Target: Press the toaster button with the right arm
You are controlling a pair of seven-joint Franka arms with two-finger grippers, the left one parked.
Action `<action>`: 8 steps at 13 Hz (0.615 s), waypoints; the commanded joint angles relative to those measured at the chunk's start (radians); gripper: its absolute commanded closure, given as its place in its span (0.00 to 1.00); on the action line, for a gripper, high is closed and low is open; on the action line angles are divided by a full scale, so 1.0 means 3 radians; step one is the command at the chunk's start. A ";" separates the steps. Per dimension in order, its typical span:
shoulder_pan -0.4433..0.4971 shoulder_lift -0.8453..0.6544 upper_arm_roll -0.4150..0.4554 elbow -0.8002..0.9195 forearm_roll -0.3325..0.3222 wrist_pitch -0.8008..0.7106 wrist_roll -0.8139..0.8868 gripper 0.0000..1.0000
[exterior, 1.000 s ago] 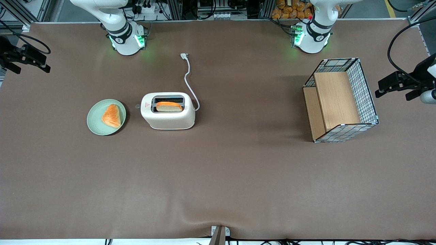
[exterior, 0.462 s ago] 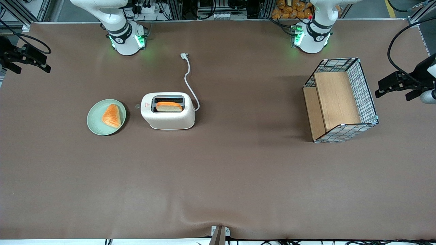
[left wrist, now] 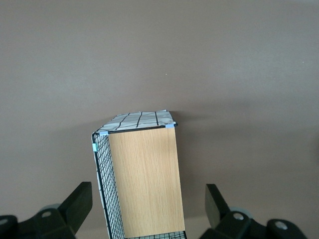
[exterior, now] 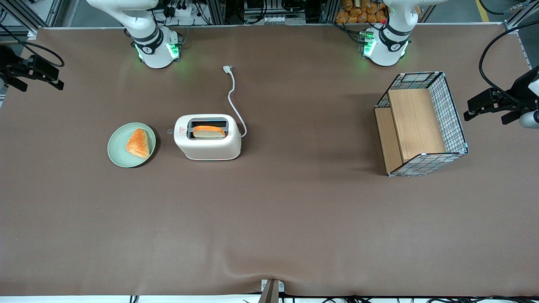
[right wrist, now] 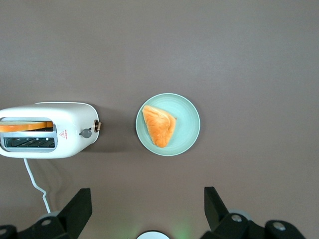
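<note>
A cream toaster (exterior: 208, 137) stands on the brown tabletop (exterior: 269, 219), left of centre in the front frame, a slice of bread (exterior: 209, 131) upright in the slot nearer that camera; its small grey button (exterior: 170, 131) juts from the end wall that faces a green plate (exterior: 131, 145) holding a wedge of pastry (exterior: 138, 143); a white cord (exterior: 233, 99) trails from the toaster's other end toward the upper edge. The right arm (exterior: 143, 29) rises from its base at upper left of the front frame, its pincer (exterior: 29, 71) hanging at the left edge, high and well apart from the toaster; in the wrist view the pincer (right wrist: 147, 214) shows both fingers (right wrist: 75, 209) spread wide with nothing between them. From that view the button (right wrist: 86, 133) sits beside a small brass-coloured knob (right wrist: 97, 126); the two lie close together. To press well, the arm would likely need to travel over the plate, bring one fingertip squarely above the button and push straight down along the end wall, avoiding the knob; a glancing push might slide the light toaster or tip it. Room looks generous: bare tabletop lies all around, the plate is just beside the button's end, and a wire basket (exterior: 421, 124) with wooden panels sits well apart toward the parked arm's end.
</note>
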 commanded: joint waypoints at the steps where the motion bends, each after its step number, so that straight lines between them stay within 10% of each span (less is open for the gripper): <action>1: 0.0029 0.0046 0.0021 0.0081 0.0006 -0.0041 0.0004 0.00; 8: 0.0080 0.0092 0.0021 -0.0026 0.0292 0.0087 0.0060 0.00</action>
